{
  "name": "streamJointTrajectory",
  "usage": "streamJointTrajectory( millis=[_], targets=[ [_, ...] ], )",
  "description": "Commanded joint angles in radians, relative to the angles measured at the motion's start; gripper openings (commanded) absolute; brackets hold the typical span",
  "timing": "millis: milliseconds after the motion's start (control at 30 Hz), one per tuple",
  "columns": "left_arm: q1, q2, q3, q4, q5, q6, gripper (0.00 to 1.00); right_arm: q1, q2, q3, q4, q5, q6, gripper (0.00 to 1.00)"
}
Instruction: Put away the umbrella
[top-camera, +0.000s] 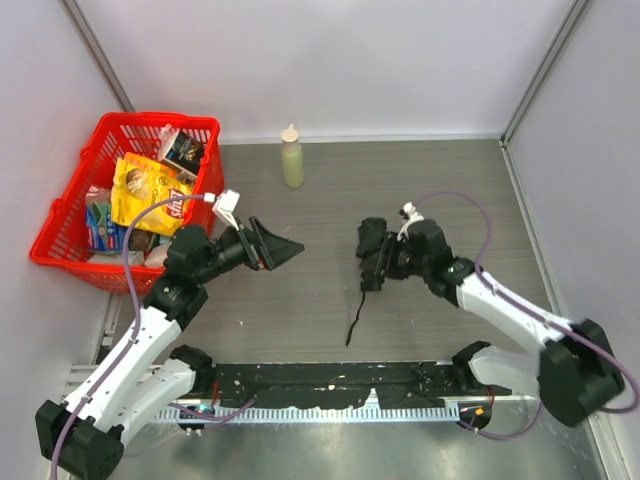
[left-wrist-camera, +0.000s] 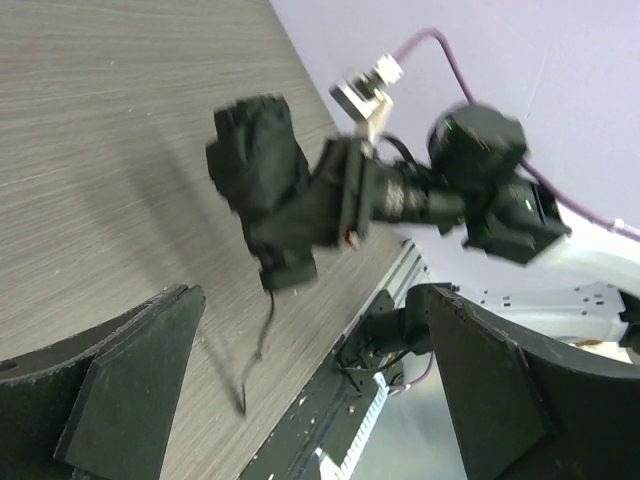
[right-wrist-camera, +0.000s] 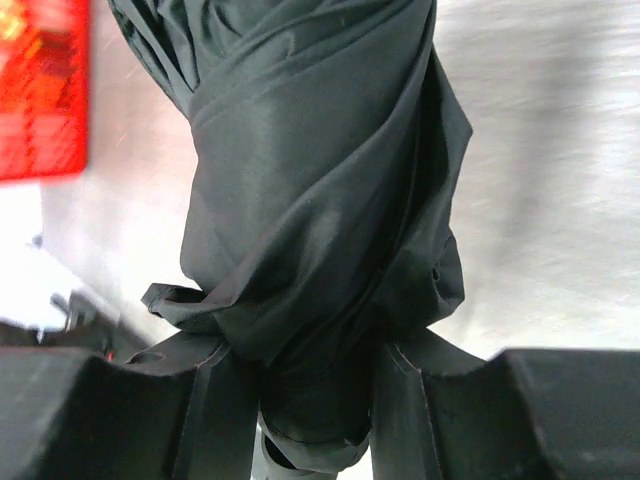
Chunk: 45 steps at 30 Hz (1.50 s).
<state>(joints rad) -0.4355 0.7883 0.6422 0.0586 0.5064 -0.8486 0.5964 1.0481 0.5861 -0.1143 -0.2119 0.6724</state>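
The umbrella (top-camera: 372, 250) is a folded black fabric bundle held above the grey table at centre right, its wrist strap (top-camera: 355, 318) hanging down to the table. My right gripper (top-camera: 383, 258) is shut on it; in the right wrist view the fabric (right-wrist-camera: 320, 190) fills the frame, pinched between the fingers (right-wrist-camera: 440, 400). The left wrist view shows the umbrella (left-wrist-camera: 265, 195) held by the right arm. My left gripper (top-camera: 283, 250) is open and empty, pointing right toward the umbrella, a clear gap away.
A red basket (top-camera: 62, 215) full of snack packets stands at the far left. A pale bottle (top-camera: 291, 158) stands upright at the back centre. A black rail (top-camera: 330, 385) runs along the table's near edge. Grey walls enclose three sides.
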Motion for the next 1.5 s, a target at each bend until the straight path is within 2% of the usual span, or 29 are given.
streamJointTrajectory(
  millis=[0, 100, 267, 367, 400, 433, 467, 567, 600, 633, 667, 733, 900, 1000, 1067, 1167, 1300, 1333, 1467],
  targets=[
    [0.003, -0.018, 0.059, -0.16, 0.043, 0.094, 1.0, -0.228, 0.235, 0.165, 0.056, -0.163, -0.083, 0.16],
    [0.001, -0.038, 0.053, -0.16, 0.055, 0.092, 1.0, -0.312, 0.404, 0.315, 0.038, -0.205, -0.16, 0.19],
    [0.001, -0.041, 0.036, -0.137, 0.135, 0.062, 1.0, -0.443, 0.798, 0.625, 0.015, -0.359, -0.201, 0.23],
    [0.0, -0.066, 0.037, -0.141, 0.161, 0.057, 1.0, -0.464, 0.967, 0.826, -0.072, -0.406, -0.223, 0.27],
    [0.001, -0.072, 0.045, -0.155, 0.164, 0.065, 1.0, -0.466, 1.027, 0.865, -0.096, -0.411, -0.232, 0.32],
    [0.001, -0.08, 0.053, -0.169, 0.17, 0.069, 1.0, -0.465, 1.041, 0.898, -0.123, -0.402, -0.235, 0.36],
    [0.001, -0.086, 0.059, -0.174, 0.178, 0.074, 1.0, -0.465, 1.05, 0.906, -0.124, -0.38, -0.228, 0.43],
    [0.001, -0.1, 0.085, -0.203, 0.187, 0.092, 1.0, -0.468, 1.049, 0.94, -0.137, -0.313, -0.235, 0.5],
    [0.001, -0.106, 0.092, -0.209, 0.188, 0.095, 1.0, -0.466, 1.047, 0.949, -0.169, -0.308, -0.24, 0.55],
    [0.001, -0.107, 0.099, -0.212, 0.19, 0.098, 1.0, -0.468, 1.046, 0.966, -0.189, -0.297, -0.253, 0.62],
    [0.001, -0.109, 0.103, -0.209, 0.196, 0.1, 0.99, -0.468, 1.04, 0.971, -0.223, -0.29, -0.261, 0.77],
    [0.001, -0.104, 0.105, -0.191, 0.214, 0.097, 1.0, -0.468, 1.023, 0.982, -0.275, -0.27, -0.284, 0.79],
    [0.001, -0.084, 0.119, -0.186, 0.221, 0.1, 1.0, -0.471, 0.91, 0.933, -0.393, -0.08, -0.345, 0.8],
    [0.001, -0.083, 0.126, -0.186, 0.205, 0.1, 1.0, -0.469, 0.821, 0.879, -0.479, 0.121, -0.384, 0.8],
    [0.0, -0.084, 0.134, -0.189, 0.193, 0.095, 1.0, -0.469, 0.735, 0.813, -0.504, 0.202, -0.39, 0.8],
    [0.001, -0.087, 0.152, -0.189, 0.173, 0.095, 1.0, -0.439, 0.519, 0.687, -0.492, 0.275, -0.384, 0.81],
    [0.001, -0.1, 0.183, -0.198, 0.123, 0.103, 1.0, -0.33, 0.198, 0.497, -0.486, 0.337, -0.367, 0.81],
    [0.001, -0.106, 0.186, -0.198, 0.11, 0.103, 1.0, -0.292, 0.076, 0.442, -0.484, 0.344, -0.356, 0.81],
    [0.003, -0.153, 0.194, -0.192, 0.04, 0.114, 1.0, -0.271, -0.26, 0.379, -0.515, 0.266, -0.321, 0.81]
  ],
)
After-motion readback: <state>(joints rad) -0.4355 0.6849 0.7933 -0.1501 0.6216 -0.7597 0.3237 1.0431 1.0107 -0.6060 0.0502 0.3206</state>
